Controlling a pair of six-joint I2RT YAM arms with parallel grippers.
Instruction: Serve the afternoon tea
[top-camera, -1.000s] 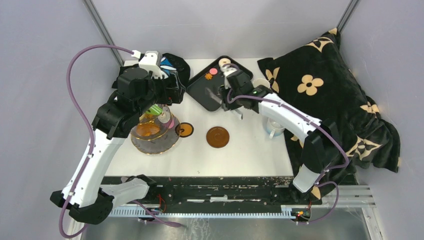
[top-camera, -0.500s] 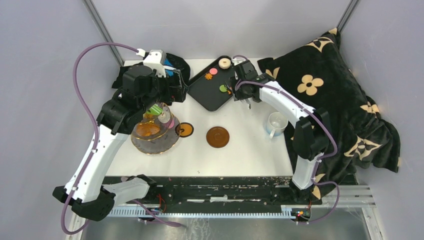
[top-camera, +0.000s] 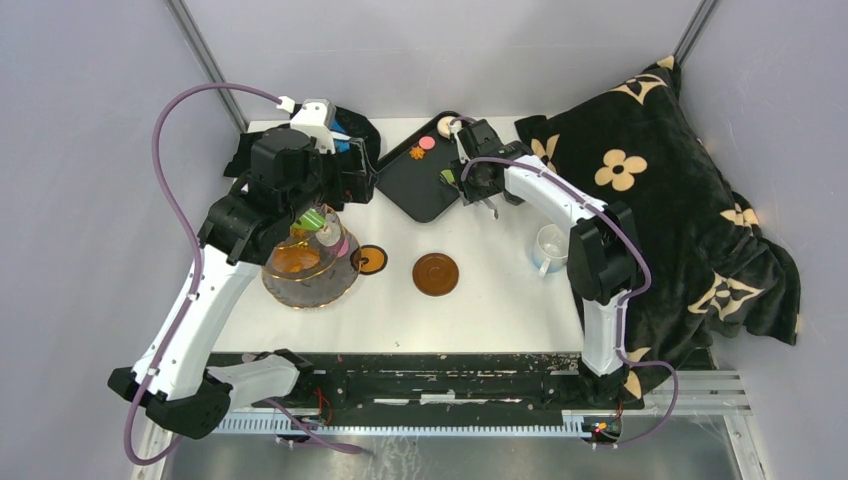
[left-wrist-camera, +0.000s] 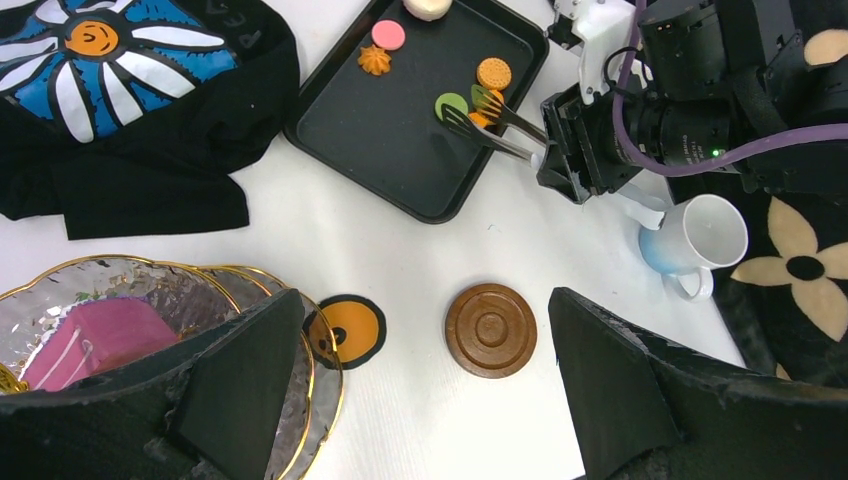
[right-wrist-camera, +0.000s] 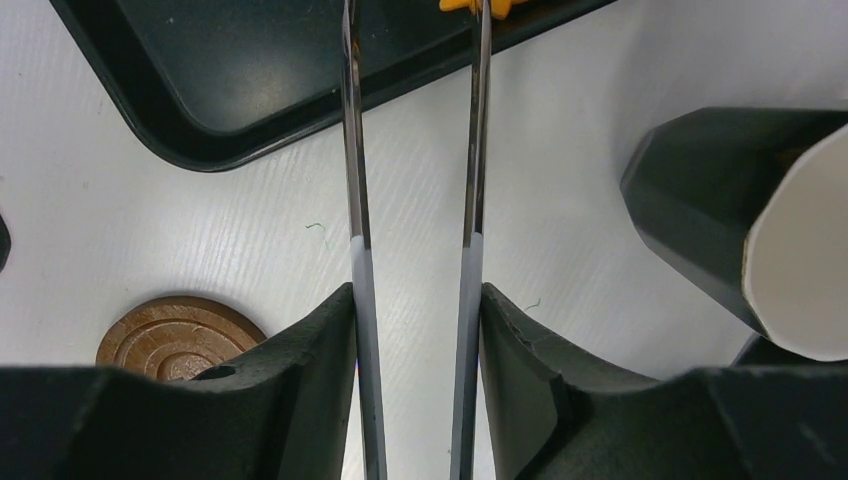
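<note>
**A:** Where is the right gripper (right-wrist-camera: 415, 295)?

**B:** At twelve o'clock on the white table (top-camera: 500, 300), at the near right edge of the black rectangular tray (top-camera: 408, 185). Its fingers are clamped on the handles of slim metal tongs (left-wrist-camera: 495, 125), and the two tong arms stand parted.

**A:** Is anything in the tongs?

**B:** The tips lie on the tray by a flat green disc pastry (left-wrist-camera: 449, 102) and a small orange piece (right-wrist-camera: 475, 5). I cannot tell whether either is pinched. Also on the tray are a round orange biscuit (left-wrist-camera: 493, 72), a pink round pastry (left-wrist-camera: 388, 35) and an orange star-shaped pastry (left-wrist-camera: 375, 62). A cream pastry (left-wrist-camera: 428, 8) sits at the far corner.

**A:** And the left gripper (left-wrist-camera: 422, 310)?

**B:** It hangs over the three-tier clear glass stand with gold rims (top-camera: 320, 290) at nine o'clock. The jaws are spread wide with nothing between them. A pink block (left-wrist-camera: 95, 335) lies on one tier.

**A:** What about the crockery?

**B:** A round brown ridged saucer (top-camera: 436, 274) sits mid-table, at six o'clock from the tray. A black-rimmed round piece with an orange centre (top-camera: 370, 259) lies just beside the stand, at its three o'clock. The white mug with a blue base (top-camera: 548, 248) stands upright at three o'clock, next to the black blanket with tan flowers (top-camera: 650, 200). The black cloth with a blue-white flower (left-wrist-camera: 120, 80) lies at eleven o'clock.
</note>
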